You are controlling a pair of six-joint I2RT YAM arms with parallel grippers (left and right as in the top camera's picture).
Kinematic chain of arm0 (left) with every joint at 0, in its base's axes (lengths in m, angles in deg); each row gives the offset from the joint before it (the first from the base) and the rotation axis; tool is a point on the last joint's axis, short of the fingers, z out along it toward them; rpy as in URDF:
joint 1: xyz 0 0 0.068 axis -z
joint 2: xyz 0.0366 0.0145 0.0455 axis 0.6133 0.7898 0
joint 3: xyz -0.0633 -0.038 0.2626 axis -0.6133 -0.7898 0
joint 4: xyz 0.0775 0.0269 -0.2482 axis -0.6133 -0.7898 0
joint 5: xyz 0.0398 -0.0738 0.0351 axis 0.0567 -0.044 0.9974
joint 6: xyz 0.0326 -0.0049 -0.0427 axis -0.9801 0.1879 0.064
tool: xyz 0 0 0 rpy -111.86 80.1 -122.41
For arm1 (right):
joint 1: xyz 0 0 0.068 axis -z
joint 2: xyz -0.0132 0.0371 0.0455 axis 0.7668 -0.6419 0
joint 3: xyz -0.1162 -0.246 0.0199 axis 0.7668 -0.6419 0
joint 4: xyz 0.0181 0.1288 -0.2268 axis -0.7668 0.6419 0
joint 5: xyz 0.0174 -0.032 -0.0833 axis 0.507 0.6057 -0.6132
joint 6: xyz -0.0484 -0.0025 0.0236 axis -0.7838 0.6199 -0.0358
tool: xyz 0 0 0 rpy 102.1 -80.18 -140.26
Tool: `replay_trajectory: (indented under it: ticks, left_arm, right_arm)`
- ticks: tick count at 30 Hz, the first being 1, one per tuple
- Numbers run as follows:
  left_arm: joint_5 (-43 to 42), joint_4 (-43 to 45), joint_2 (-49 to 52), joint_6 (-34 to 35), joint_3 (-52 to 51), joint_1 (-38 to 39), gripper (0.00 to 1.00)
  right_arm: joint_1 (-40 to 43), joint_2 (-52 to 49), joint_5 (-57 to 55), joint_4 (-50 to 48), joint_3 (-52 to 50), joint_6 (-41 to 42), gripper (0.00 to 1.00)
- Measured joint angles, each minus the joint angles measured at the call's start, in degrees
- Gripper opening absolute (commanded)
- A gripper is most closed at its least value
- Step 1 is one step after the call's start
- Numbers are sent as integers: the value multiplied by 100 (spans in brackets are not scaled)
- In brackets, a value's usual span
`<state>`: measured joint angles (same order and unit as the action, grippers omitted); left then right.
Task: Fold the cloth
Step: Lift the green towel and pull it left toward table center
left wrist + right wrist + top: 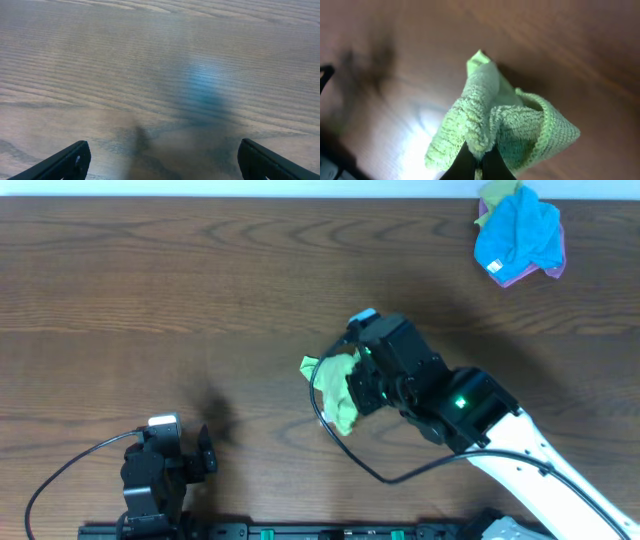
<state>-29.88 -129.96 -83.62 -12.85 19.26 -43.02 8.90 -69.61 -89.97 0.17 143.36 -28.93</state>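
Right jaws, closest in my wrist view, are clenched on a pinch of the cloth (505, 125), which bunches around them in a crumpled wad near the middle of the tabletop (200, 280). It hangs clear of the wood. Left jaws stand released over bare wood, well apart from it. No neat fold shows; I judge flattening and folding both outstanding. Blue cloth (515, 235) lies at the far corner.

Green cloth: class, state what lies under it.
Only wooden table shows beneath the cloth, which the right gripper pinches in a bunch. Its folds hide the spot directly underneath.
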Motion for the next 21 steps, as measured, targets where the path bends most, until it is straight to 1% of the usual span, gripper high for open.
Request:
replay_trajectory:
  ticks: [3, 6, 7, 8, 9, 10, 13, 15, 19, 21]
  left_arm:
    - [0, 4, 2, 0, 0, 0, 95]
    - [0, 7, 0, 103, 0, 0, 95]
    - [0, 7, 4, 190, 0, 0, 95]
    - [0, 9, 2, 282, 0, 0, 95]
    - [0, 9, 4, 420, 0, 0, 95]
    - [0, 9, 0, 520, 0, 0, 95]
    - [0, 9, 2, 793, 0, 0, 95]
    - [0, 13, 2, 922, 0, 0, 95]
    - [0, 9, 2, 1016, 0, 0, 95]
    - [-2, 9, 2, 1062, 0, 0, 95]
  right_arm:
    - [238, -282, -216, -289, 2, -66, 1]
    - [855, -898, -595, -1091, -9, -302, 2]
    - [1080, -1110, -737, -1565, -15, -393, 11]
    - [1314, -1329, -909, -1967, -4, -439, 33]
    - [1637, -1591, -1060, -2339, 9, -557, 84]
    - [2004, -1867, -1224, -2573, 63, -605, 99]
    - [2684, -2253, -1379, -2481, 186, -680, 99]
    - [3058, -2334, -1368, -2144, 308, -721, 99]
    - [3056, -2203, -1211, -1683, 680, -734, 99]
    - [2942, -2031, -949, -1333, 850, -730, 99]
